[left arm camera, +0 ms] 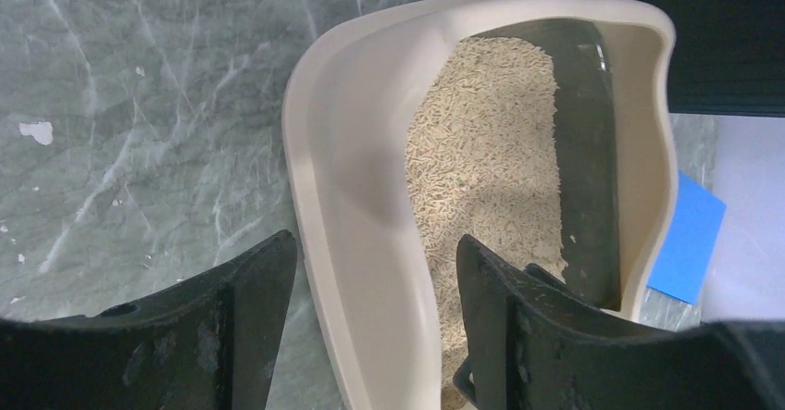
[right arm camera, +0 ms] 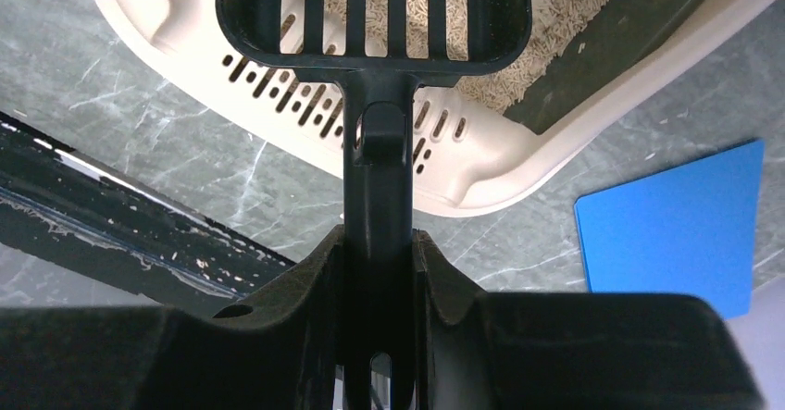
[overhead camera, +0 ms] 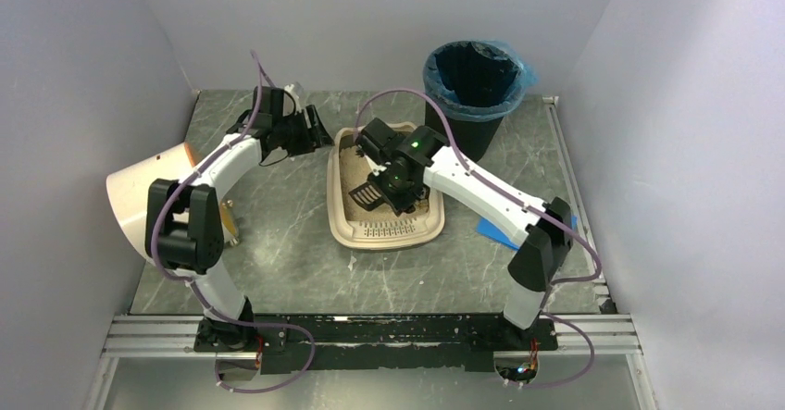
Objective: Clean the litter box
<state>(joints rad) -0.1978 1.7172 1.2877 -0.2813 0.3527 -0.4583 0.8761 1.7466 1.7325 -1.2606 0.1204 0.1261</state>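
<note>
Lab cell: blank walls (overhead camera: pixel 370 21), aluminium rail (overhead camera: pixel 148 334).

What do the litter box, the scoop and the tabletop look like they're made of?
The litter box looks like moulded beige plastic: smooth, softly shiny, rounded rim. The scoop seems matte black plastic, with moulded slots. The tabletop is grey and veined like marble; stone or laminate, I cannot tell.

On the bench (overhead camera: pixel 278 262) we find the bin (overhead camera: pixel 472 132) behind the litter box (overhead camera: pixel 384 232), the drum (overhead camera: pixel 139 197) left of it, the scoop (overhead camera: pixel 363 194) above it.
</note>
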